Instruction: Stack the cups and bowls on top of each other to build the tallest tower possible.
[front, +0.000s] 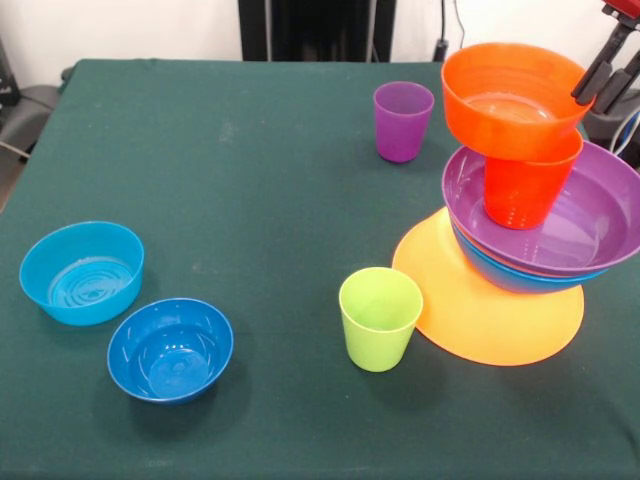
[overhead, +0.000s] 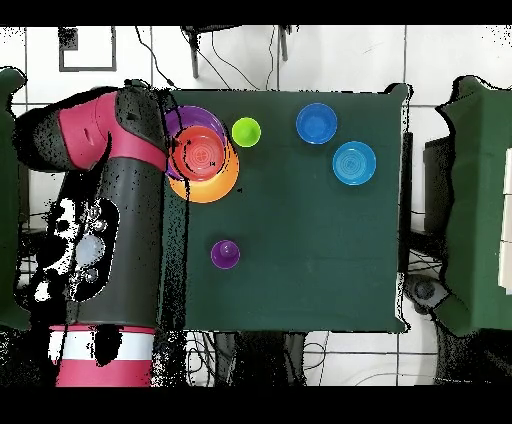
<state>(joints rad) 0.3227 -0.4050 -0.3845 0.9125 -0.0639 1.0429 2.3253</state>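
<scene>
The tower stands at the right of the front view. A flat orange-yellow plate (front: 480, 310) carries a blue bowl (front: 520, 278), then a tilted purple bowl (front: 600, 215), an orange cup (front: 522, 190) and a small orange bowl (front: 505, 95) on top. My gripper (front: 592, 98) is at the top bowl's right rim, closed, with one fingertip on each side of the rim. The purple cup (front: 403, 120), lime green cup (front: 380, 318), dark blue bowl (front: 170, 348) and light blue bowl (front: 82, 272) stand loose. The yellow cup is out of view. From overhead, my arm (overhead: 135, 150) reaches over the tower (overhead: 203, 155).
The green table (front: 230, 180) ends close behind the tower at the right edge. In the overhead view the lime cup (overhead: 246, 131) is next to the tower, the two blue bowls (overhead: 316, 122) (overhead: 354, 163) are farther right, and the purple cup (overhead: 225, 254) is nearer my base.
</scene>
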